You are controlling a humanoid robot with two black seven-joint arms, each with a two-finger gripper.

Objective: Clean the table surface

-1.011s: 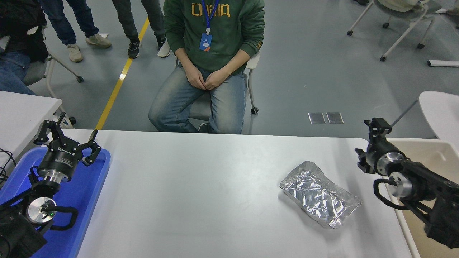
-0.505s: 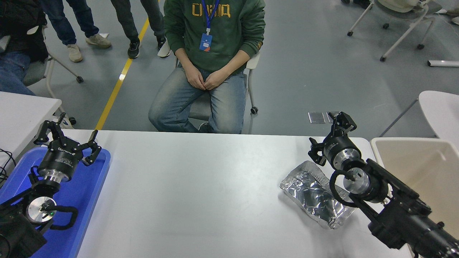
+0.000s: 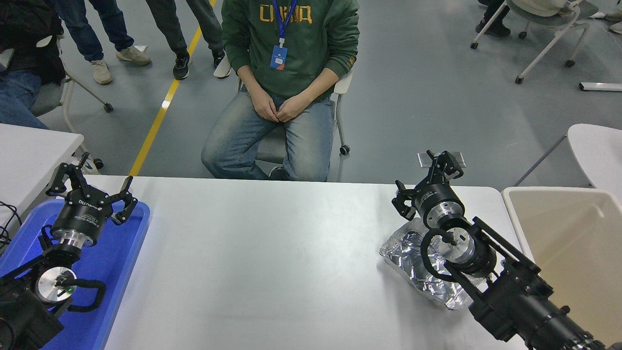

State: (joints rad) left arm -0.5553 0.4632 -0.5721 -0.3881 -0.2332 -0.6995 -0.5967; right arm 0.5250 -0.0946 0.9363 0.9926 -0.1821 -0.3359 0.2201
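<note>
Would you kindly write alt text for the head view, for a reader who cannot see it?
The robot's right arm reaches over a crumpled foil tray on the white table, its open right tool above the tray's far end. The left tool, also open, sits parked over a blue tray at the lower left. A beige bin stands at the right, and a seated person faces the table.

My single head camera looks forward and down from high on my side of the white table surface [image 3: 272, 262], which fills the lower half of the frame, its far edge running across the middle. My left arm [image 3: 73, 228] enters at the lower left, my right arm [image 3: 486, 272] from the lower right, both pointing away from the lens. Grey floor and a seated person [image 3: 286, 73] fill the upper half. No second view overlaps this one.
</note>
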